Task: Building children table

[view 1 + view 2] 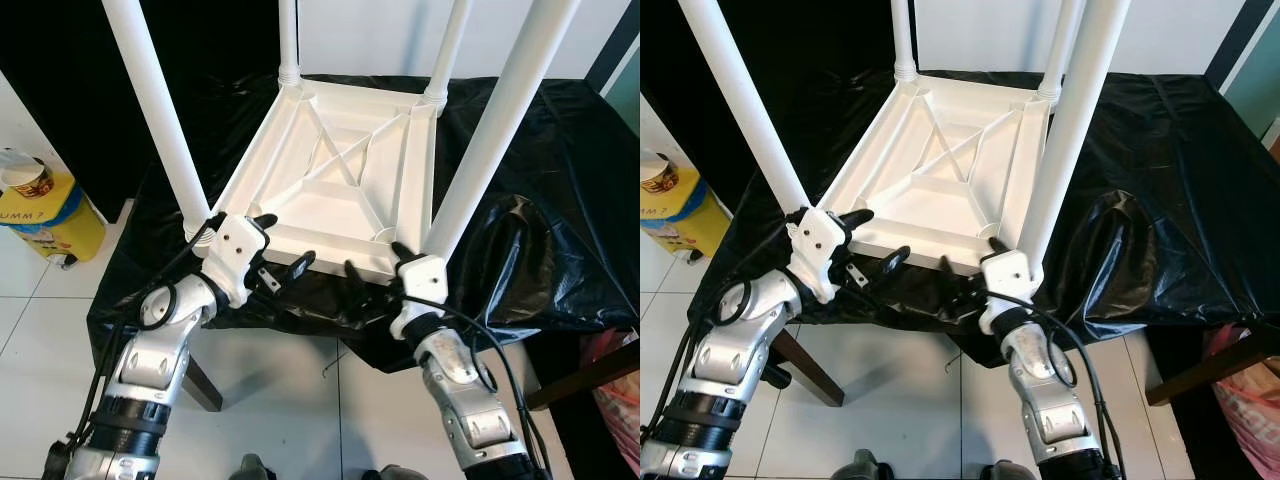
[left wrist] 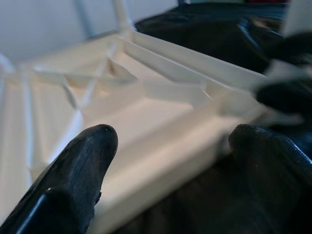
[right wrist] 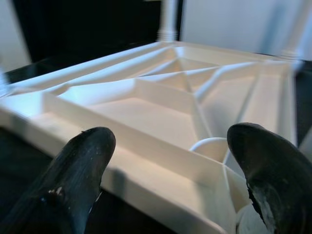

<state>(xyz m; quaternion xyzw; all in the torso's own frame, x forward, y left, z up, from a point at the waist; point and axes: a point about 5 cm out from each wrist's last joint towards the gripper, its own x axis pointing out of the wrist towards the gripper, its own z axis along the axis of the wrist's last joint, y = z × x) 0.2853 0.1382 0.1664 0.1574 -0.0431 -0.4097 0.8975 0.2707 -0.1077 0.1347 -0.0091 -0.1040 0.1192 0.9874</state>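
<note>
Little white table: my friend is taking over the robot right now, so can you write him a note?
Left gripper: open, fingers either side of the near edge of the white table, by its near left corner.
Right gripper: open, at the same edge, by the near right corner.
The table lies upside down on the black-covered bench, with all four legs standing up in their corners.
Done: legs on.
Left: probably grip the edge and turn it upright.
</note>
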